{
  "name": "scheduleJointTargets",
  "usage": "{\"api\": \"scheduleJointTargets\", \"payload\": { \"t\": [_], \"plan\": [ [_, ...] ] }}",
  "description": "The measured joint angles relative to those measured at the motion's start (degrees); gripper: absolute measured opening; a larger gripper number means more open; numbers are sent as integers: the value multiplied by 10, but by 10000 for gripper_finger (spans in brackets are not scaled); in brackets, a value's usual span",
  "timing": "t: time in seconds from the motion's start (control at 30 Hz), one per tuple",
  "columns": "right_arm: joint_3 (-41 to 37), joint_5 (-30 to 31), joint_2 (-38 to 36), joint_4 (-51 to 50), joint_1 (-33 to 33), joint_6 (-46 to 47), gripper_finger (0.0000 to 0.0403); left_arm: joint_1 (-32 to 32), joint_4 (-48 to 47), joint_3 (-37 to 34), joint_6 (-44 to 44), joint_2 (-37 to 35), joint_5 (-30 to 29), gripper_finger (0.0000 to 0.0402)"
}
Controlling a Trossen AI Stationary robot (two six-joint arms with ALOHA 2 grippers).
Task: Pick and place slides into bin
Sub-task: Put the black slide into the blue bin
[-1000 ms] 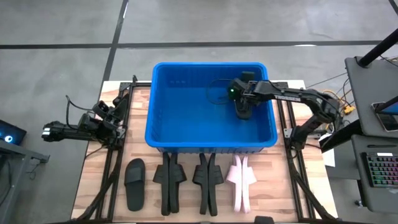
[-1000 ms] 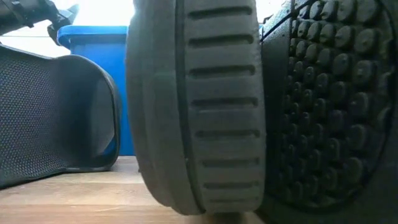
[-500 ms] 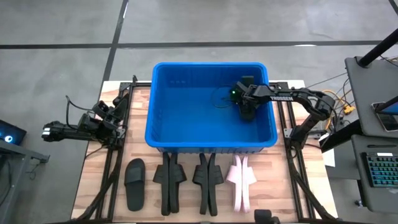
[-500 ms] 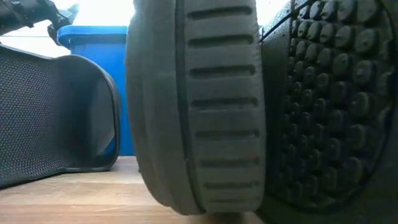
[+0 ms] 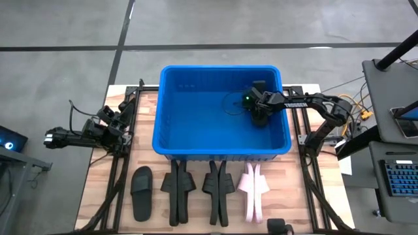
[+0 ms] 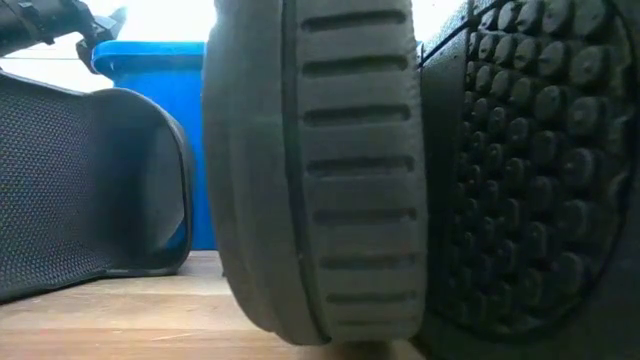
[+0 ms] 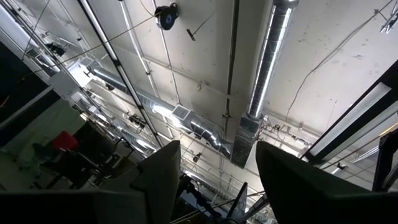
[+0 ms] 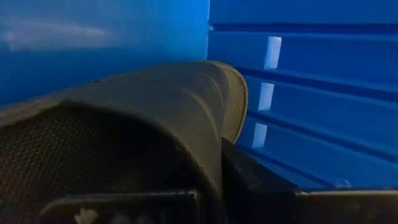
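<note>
1. Blue bin [image 5: 222,153] sits at the table's far middle, open top; its near wall faces the row of slides.
2. Right gripper [image 5: 257,117] is down inside the bin, in the right half, near the right wall. Right arm reaches in over the bin's right rim.
3. Right wrist view: a black slide [image 8: 143,124] fills the frame just ahead of the fingers, strap mesh and sole edge visible, ribbed blue bin wall [image 8: 311,93] behind it. The fingers look clamped on this slide; a dark finger [image 8: 249,177] lies against its side.
4. From above, the held slide is mostly hidden under the gripper; whether it touches the bin floor I cannot tell.
5. On the wood table [image 5: 98,189], in front of the bin, a row of slides: one black slide lying flat [image 5: 142,192] at the left, then a black pair standing on edge [image 5: 177,189], another black pair on edge [image 5: 218,189], and the pale pink pair on edge [image 5: 253,189] at the right.
6. Low view: blocked by a ribbed grey sole [image 6: 320,170] and a studded black sole [image 6: 530,170]; a bin corner [image 6: 150,60] shows behind.
7. Left gripper [image 5: 55,138] waits over the table's left edge, well apart from bin and slides. Left wrist view shows ceiling between two parted fingers [image 7: 158,177].
</note>
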Motion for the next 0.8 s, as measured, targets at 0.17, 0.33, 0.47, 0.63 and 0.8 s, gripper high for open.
{"api": "scheduleJointTargets", "payload": {
  "t": [0.17,0.33,0.47,0.63,0.8],
  "plan": [
    [3,-1,0,0,-1,6,17,0,0,0,0,0,-11,196],
    [10,-1,0,-15,-2,8,59,0,0,0,0,0,-11,196],
    [14,-1,0,-24,-5,21,113,0,0,0,0,0,-11,196],
    [23,-1,0,-46,-5,17,174,0,0,0,-1,0,-11,196],
    [37,-1,0,-82,-6,26,218,0,0,0,-1,0,-11,196]
  ]
}}
